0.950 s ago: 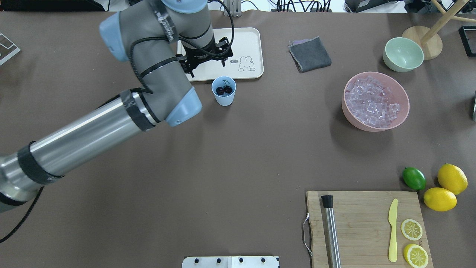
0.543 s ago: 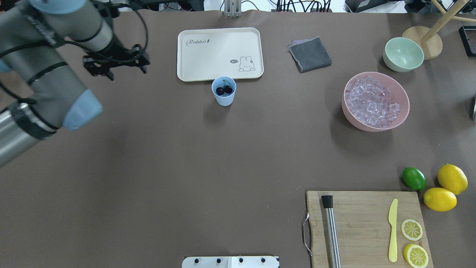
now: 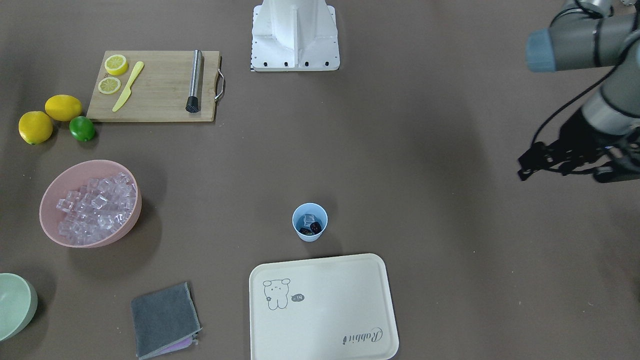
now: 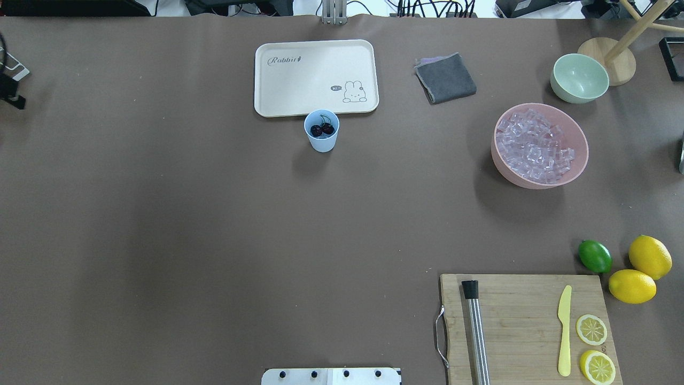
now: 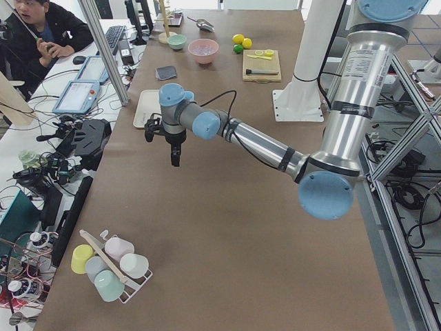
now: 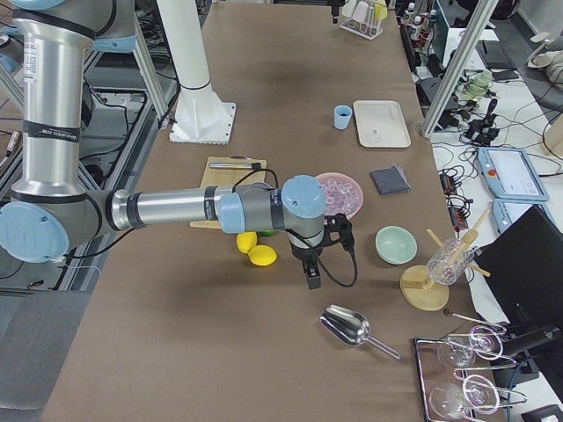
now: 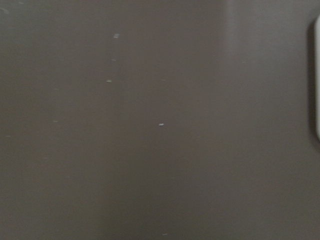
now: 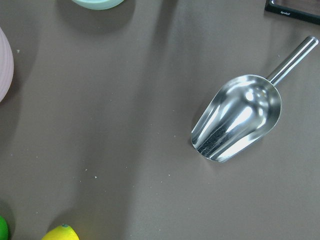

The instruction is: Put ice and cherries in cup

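Beside the tray (image 4: 315, 77), the cup (image 4: 321, 144) holds the cherries (image 4: 322, 129).
Front-facing view alone shows ice (image 3: 310, 218) with them; overhead shows only fruit. My left end effector (image 3: 570, 170) hangs spread, well apart. Right end effector (image 6: 312, 277): also open.

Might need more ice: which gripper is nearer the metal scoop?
Right. The right gripper hangs just beside the metal scoop; the left gripper is far off, toward the opposite end of the table.

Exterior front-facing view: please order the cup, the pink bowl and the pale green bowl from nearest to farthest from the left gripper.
From the left gripper, at the view's right edge:
1. the cup, at the centre.
2. the pink bowl, on the left.
3. the pale green bowl, in the lower-left corner.
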